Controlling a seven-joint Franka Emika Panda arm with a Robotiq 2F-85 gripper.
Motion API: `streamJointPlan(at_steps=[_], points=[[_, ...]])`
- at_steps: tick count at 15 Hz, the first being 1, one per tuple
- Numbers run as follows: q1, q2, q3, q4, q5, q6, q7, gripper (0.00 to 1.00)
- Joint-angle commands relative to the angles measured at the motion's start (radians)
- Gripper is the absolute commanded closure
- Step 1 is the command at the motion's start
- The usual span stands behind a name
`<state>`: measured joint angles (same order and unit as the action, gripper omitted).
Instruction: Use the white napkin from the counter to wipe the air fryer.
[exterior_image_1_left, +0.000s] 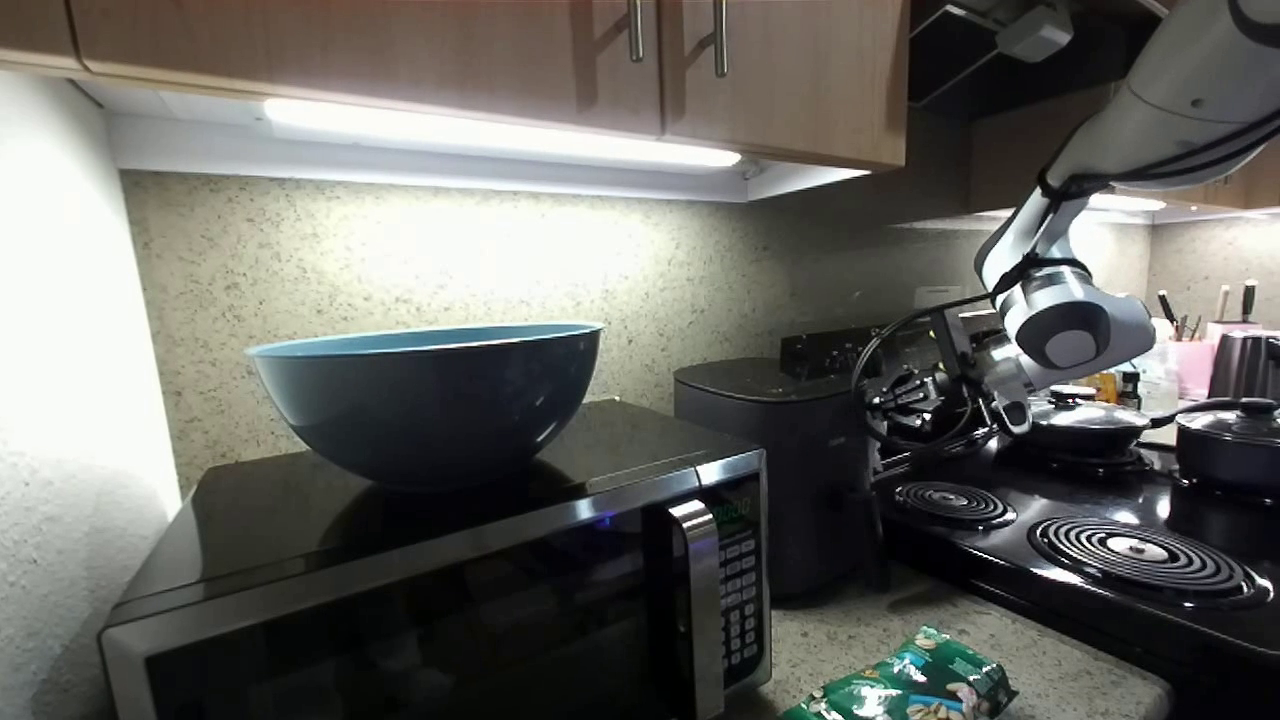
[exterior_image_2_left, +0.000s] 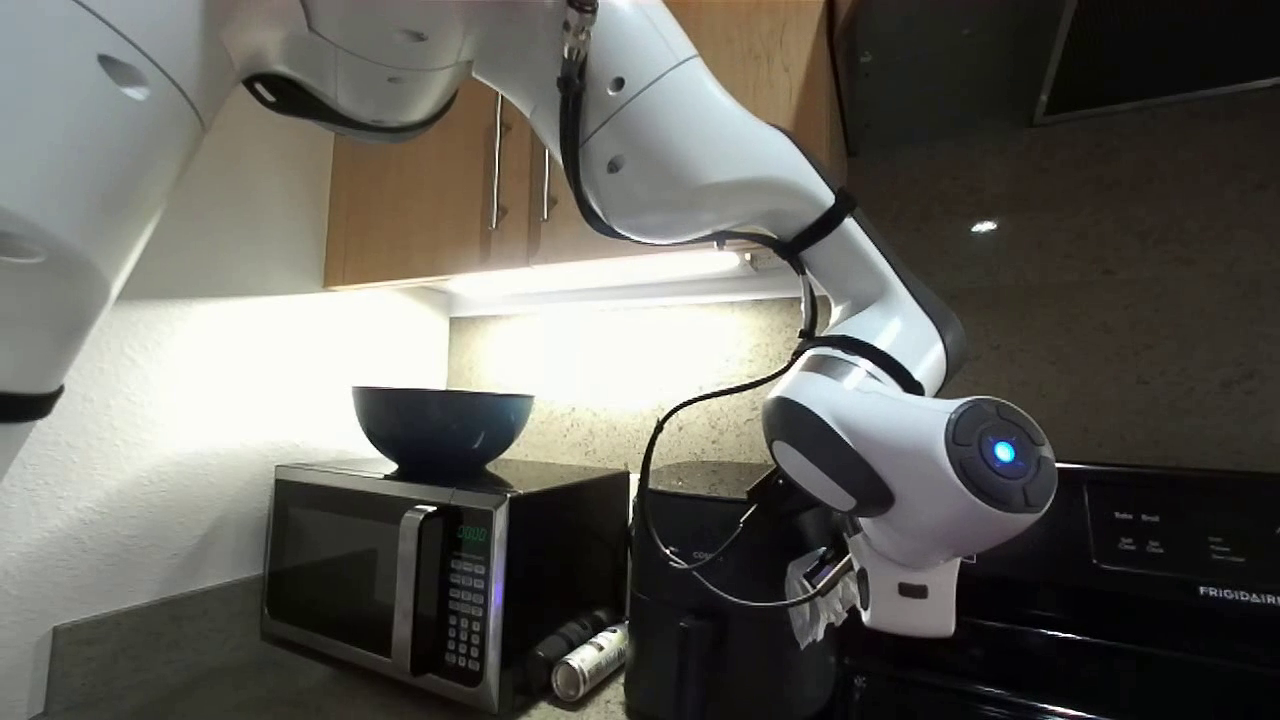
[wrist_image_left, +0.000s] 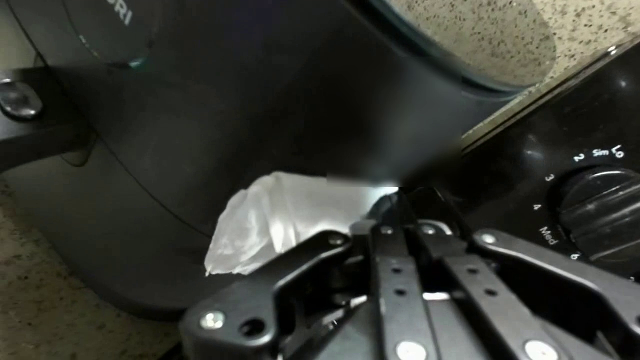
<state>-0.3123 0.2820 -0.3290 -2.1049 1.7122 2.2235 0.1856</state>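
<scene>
White crumpled napkin (wrist_image_left: 287, 215) hangs pinched in the closed black metal gripper (wrist_image_left: 406, 207), beside one boxy black "COSORI" air fryer (exterior_image_2_left: 745, 650), near the speckled stone counter's (exterior_image_1_left: 1080, 668) edge by one black "FRIGIDAIRE" stove (exterior_image_2_left: 1120, 620).

Stove (exterior_image_2_left: 1130, 610) reads FRIGIDAIRE, Sim, Med; microwave (exterior_image_2_left: 440, 590) 0000; air fryer (exterior_image_2_left: 740, 650), probably, COSORI.

On the speckled counter (exterior_image_1_left: 1070, 660), the microwave (exterior_image_1_left: 430, 610) sits beside the black air fryer (exterior_image_1_left: 785, 485). Between those two, a can (exterior_image_2_left: 590, 663) lies on its side. A green packet (exterior_image_1_left: 915, 680) lies in front.
</scene>
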Motion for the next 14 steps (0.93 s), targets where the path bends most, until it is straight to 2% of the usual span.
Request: streamJointPlan(at_steps=[1,9,12,14], points=[[-0.012,-0.063,0.000,-0.036,-0.126,-0.079,0.117,1.00],[-0.063,-0.225,-0.052,-0.108,-0.187,-0.312,0.122,1.00],[-0.063,-0.241,-0.063,-0.125,-0.231,-0.345,0.155,1.00],[-0.054,-0.235,-0.060,-0.135,-0.310,-0.324,0.199,1.00]])
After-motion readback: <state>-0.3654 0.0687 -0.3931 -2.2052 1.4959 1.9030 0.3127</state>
